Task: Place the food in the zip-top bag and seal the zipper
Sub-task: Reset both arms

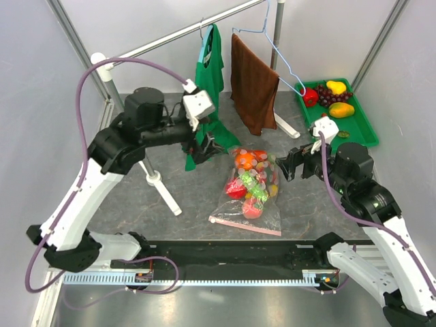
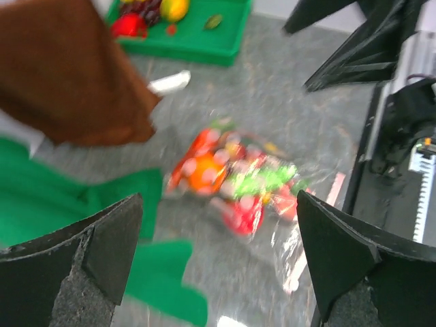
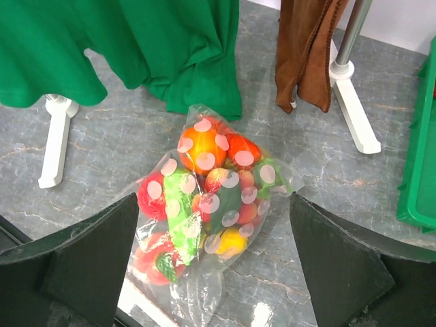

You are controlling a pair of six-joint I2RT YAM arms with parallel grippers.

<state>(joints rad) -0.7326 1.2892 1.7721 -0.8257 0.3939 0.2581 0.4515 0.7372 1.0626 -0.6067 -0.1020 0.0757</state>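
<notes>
The zip-top bag (image 1: 251, 191) lies flat on the grey table in the middle, holding several toy fruits and vegetables. Its zipper (image 1: 245, 225) is the pink strip along the near edge. The bag also shows in the right wrist view (image 3: 204, 204) and, blurred, in the left wrist view (image 2: 238, 184). More food stays on the green tray: a red piece (image 1: 310, 97), purple grapes (image 1: 332, 97), a yellow piece (image 1: 336, 86) and an orange piece (image 1: 341, 110). My left gripper (image 1: 206, 146) is open and empty, above and left of the bag. My right gripper (image 1: 289, 163) is open and empty, right of it.
A green tray (image 1: 361, 126) sits at the back right. A green cloth (image 1: 208, 75) and a brown towel (image 1: 253, 85) hang from a rail behind the bag. White stand legs (image 1: 163, 187) reach out on the left, and another (image 1: 286, 125) behind.
</notes>
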